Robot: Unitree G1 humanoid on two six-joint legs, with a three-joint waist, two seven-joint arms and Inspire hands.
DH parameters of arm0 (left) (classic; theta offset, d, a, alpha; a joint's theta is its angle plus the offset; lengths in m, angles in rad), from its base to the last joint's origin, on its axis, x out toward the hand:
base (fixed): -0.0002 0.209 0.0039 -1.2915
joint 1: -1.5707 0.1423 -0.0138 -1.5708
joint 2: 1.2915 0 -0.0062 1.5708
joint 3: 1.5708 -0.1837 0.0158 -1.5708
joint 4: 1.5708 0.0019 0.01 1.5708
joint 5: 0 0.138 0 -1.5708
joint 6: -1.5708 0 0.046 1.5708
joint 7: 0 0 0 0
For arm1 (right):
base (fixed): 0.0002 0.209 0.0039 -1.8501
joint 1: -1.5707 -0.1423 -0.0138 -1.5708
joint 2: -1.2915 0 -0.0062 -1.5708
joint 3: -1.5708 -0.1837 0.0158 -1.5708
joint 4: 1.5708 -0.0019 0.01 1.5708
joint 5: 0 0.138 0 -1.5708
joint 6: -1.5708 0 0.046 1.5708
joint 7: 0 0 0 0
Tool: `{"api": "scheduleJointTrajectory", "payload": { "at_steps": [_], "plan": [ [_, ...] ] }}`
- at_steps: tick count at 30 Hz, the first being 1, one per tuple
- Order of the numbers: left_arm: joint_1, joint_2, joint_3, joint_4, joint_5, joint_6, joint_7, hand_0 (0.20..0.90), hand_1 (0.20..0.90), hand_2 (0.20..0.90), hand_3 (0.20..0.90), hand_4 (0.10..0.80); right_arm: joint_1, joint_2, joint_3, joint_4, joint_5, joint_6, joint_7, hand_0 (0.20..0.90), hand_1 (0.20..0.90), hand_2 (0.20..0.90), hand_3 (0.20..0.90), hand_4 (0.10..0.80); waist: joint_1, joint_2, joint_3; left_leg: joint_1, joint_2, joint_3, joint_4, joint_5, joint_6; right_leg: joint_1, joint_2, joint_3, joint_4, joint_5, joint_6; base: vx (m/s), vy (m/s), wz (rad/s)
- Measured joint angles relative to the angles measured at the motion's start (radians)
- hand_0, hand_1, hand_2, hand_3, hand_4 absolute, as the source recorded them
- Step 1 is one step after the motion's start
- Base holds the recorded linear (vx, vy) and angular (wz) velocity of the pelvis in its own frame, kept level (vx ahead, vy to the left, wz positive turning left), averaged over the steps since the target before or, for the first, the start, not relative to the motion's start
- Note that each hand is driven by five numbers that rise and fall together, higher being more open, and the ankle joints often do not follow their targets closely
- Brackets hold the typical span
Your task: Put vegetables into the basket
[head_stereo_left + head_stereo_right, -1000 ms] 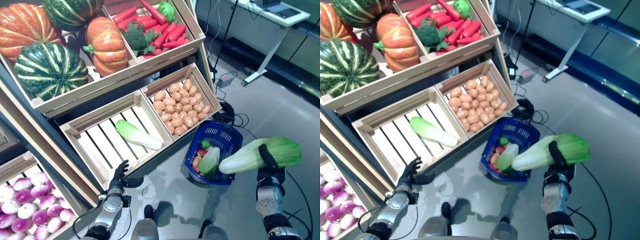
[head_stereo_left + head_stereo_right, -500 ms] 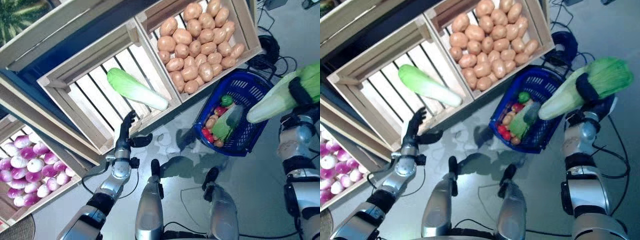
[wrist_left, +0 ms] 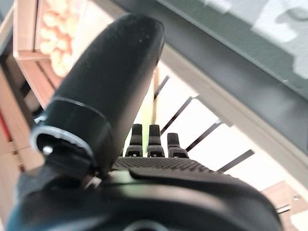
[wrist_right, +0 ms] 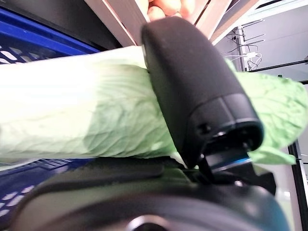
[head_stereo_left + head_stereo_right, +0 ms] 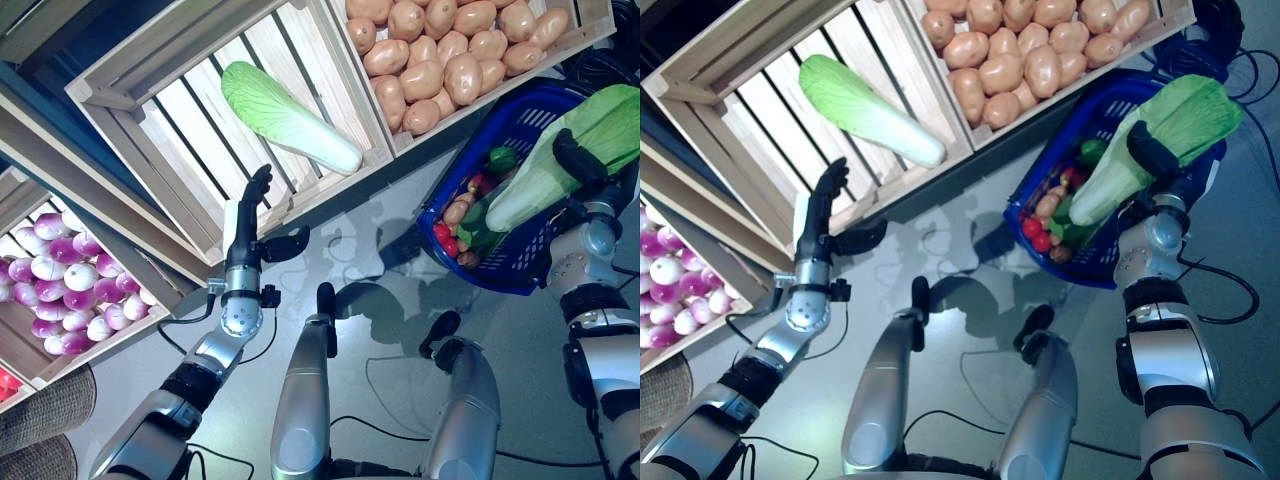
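Observation:
My right hand (image 5: 581,168) is shut on a long green and white cabbage (image 5: 568,152) and holds it over the blue plastic basket (image 5: 516,268), which stands on the floor. The cabbage's white end points down into the basket. In the right wrist view my thumb (image 4: 192,91) wraps over the cabbage (image 4: 72,120). The basket holds another cabbage, red round vegetables, a brown one and a green pepper. My left hand (image 5: 243,228) is open, fingers straight, at the front edge of the slatted wooden crate (image 5: 150,150) where a second cabbage (image 5: 288,118) lies.
The wooden stand (image 5: 60,160) with its crates runs across the back and left. A crate of potatoes (image 5: 450,60) stands right behind the basket. Grey floor (image 5: 380,300) lies between the stand and the basket.
The camera has tilted further down. My right hand has lowered the cabbage closer over the basket. My left hand stays open at the crate's front edge.

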Motion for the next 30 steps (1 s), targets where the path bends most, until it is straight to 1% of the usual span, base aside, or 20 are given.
{"api": "scheduleJointTrajectory", "payload": {
  "at_steps": [3,5,10,11,15,18,20,22,23,25,26,27,28,30],
  "plan": [
    [-0.034,0.003,0.0,-0.014,0.002,-0.003,0.013,0.9,0.9,0.9,0.9,0.8,0.0,0.0,0.001,0.005,0.0,0.0,0.017,0.9,0.9,0.9,0.9,0.8,0.0,0.0,0.0,-0.006,0.001,-0.002,0.024,-0.008,0.0,-0.007,0.0,0.009,0.017,-0.003,-0.002,0.052,-0.015,-0.03],
    [-0.056,0.004,0.0,-0.015,0.037,-0.012,0.027,0.9,0.9,0.9,0.9,0.8,0.0,0.0,0.001,0.01,0.003,0.0,0.039,0.9,0.9,0.9,0.9,0.8,-0.009,0.0,0.0,-0.01,0.002,-0.005,0.028,-0.009,0.0,-0.007,0.0,0.01,0.02,-0.006,0.003,0.043,0.001,-0.01],
    [-0.07,0.022,0.0,-0.024,0.119,-0.034,0.06,0.9,0.9,0.9,0.9,0.8,0.0,0.0,0.001,0.021,0.004,0.015,0.055,0.9,0.9,0.9,0.9,0.8,-0.019,0.0,0.0,-0.008,0.004,-0.005,0.035,-0.01,-0.001,-0.006,0.004,0.012,0.022,-0.006,0.003,0.051,0.024,-0.01],
    [-0.081,0.037,-0.001,-0.024,0.14,-0.036,0.069,0.9,0.9,0.9,0.9,0.8,-0.001,0.0,0.001,0.028,0.004,0.031,0.055,0.9,0.9,0.9,0.9,0.8,-0.019,-0.001,0.0,-0.008,0.004,-0.005,0.035,-0.01,-0.001,-0.006,0.004,0.012,0.023,-0.003,-0.003,0.053,0.049,-0.01],
    [-0.131,0.116,-0.001,-0.02,0.179,-0.037,0.122,0.9,0.9,0.9,0.9,0.8,-0.001,0.0,0.002,0.068,0.002,0.096,0.074,0.9,0.9,0.9,0.9,0.8,-0.018,-0.001,0.0,-0.003,0.007,-0.001,0.05,-0.017,-0.001,-0.002,0.004,0.016,0.03,-0.001,0.002,0.067,0.071,-0.04],
    [-0.179,0.147,-0.001,0.008,0.199,-0.029,0.142,0.9,0.9,0.9,0.9,0.8,-0.002,0.0,0.002,0.091,0.001,0.152,0.074,0.9,0.9,0.9,0.9,0.8,-0.023,-0.002,0.0,0.013,0.01,0.004,0.062,-0.027,0.001,0.015,0.007,0.022,0.028,0.001,0.004,0.052,0.08,-0.07],
    [-0.242,0.168,-0.015,0.063,0.252,0.006,0.151,0.9,0.9,0.9,0.9,0.8,-0.008,-0.002,0.008,0.11,0.002,0.18,0.076,0.9,0.9,0.9,0.9,0.8,-0.03,-0.002,0.0,0.03,0.012,0.009,0.056,-0.028,0.002,0.027,0.01,0.035,0.023,0.001,0.003,0.037,0.083,-0.07],
    [-0.284,0.195,-0.019,0.101,0.292,0.051,0.166,0.9,0.9,0.9,0.9,0.8,-0.015,-0.002,0.036,0.112,0.002,0.191,0.077,0.9,0.9,0.9,0.9,0.8,-0.048,-0.003,-0.001,0.035,0.015,0.009,0.052,-0.028,0.002,0.033,0.017,0.04,0.012,0.003,0.008,0.025,0.099,-0.07],
    [-0.306,0.21,-0.036,0.122,0.305,0.067,0.172,0.9,0.9,0.9,0.9,0.8,-0.02,-0.003,0.038,0.113,0.002,0.194,0.078,0.9,0.9,0.9,0.9,0.8,-0.052,-0.003,-0.001,0.035,0.016,0.012,0.052,-0.028,0.002,0.032,0.019,0.042,0.009,0.004,0.01,0.025,0.143,-0.07],
    [-0.369,0.259,-0.106,0.2,0.387,0.135,0.179,0.9,0.9,0.9,0.9,0.8,-0.037,-0.005,0.055,0.112,0.002,0.196,0.08,0.9,0.9,0.9,0.9,0.8,-0.074,-0.002,-0.001,0.036,0.018,0.023,0.051,-0.03,0.005,0.029,0.022,0.049,-0.001,0.012,0.015,0.022,0.126,-0.1],
    [-0.379,0.269,-0.123,0.211,0.405,0.152,0.178,0.9,0.9,0.9,0.9,0.8,-0.041,-0.006,0.064,0.112,0.003,0.196,0.082,0.9,0.9,0.9,0.9,0.8,-0.076,-0.002,-0.001,0.036,0.02,0.028,0.051,-0.031,0.006,0.028,0.023,0.051,-0.005,0.015,0.016,0.021,0.102,-0.16],
    [-0.396,0.284,-0.148,0.233,0.44,0.187,0.178,0.9,0.9,0.9,0.9,0.8,-0.045,-0.008,0.068,0.112,0.003,0.197,0.093,0.9,0.9,0.9,0.9,0.8,-0.087,-0.003,-0.001,0.037,0.021,0.036,0.05,-0.034,0.009,0.025,0.027,0.06,-0.012,0.019,0.019,0.027,0.126,-0.14],
    [-0.413,0.288,-0.173,0.261,0.459,0.206,0.177,0.9,0.9,0.9,0.9,0.8,-0.045,-0.01,0.069,0.112,0.005,0.2,0.101,0.9,0.9,0.9,0.9,0.8,-0.1,-0.003,-0.001,0.037,0.022,0.044,0.052,-0.037,0.011,0.02,0.028,0.07,-0.014,0.019,0.02,0.027,0.127,-0.14],
    [-0.458,0.289,-0.226,0.318,0.484,0.238,0.165,0.9,0.9,0.9,0.9,0.8,-0.046,-0.023,0.08,0.106,0.008,0.211,0.114,0.9,0.9,0.9,0.9,0.8,-0.102,-0.003,-0.001,0.033,0.023,0.061,0.054,-0.042,0.01,0.001,0.03,0.085,-0.01,0.023,0.016,0.021,0.132,-0.17]
  ]
}}
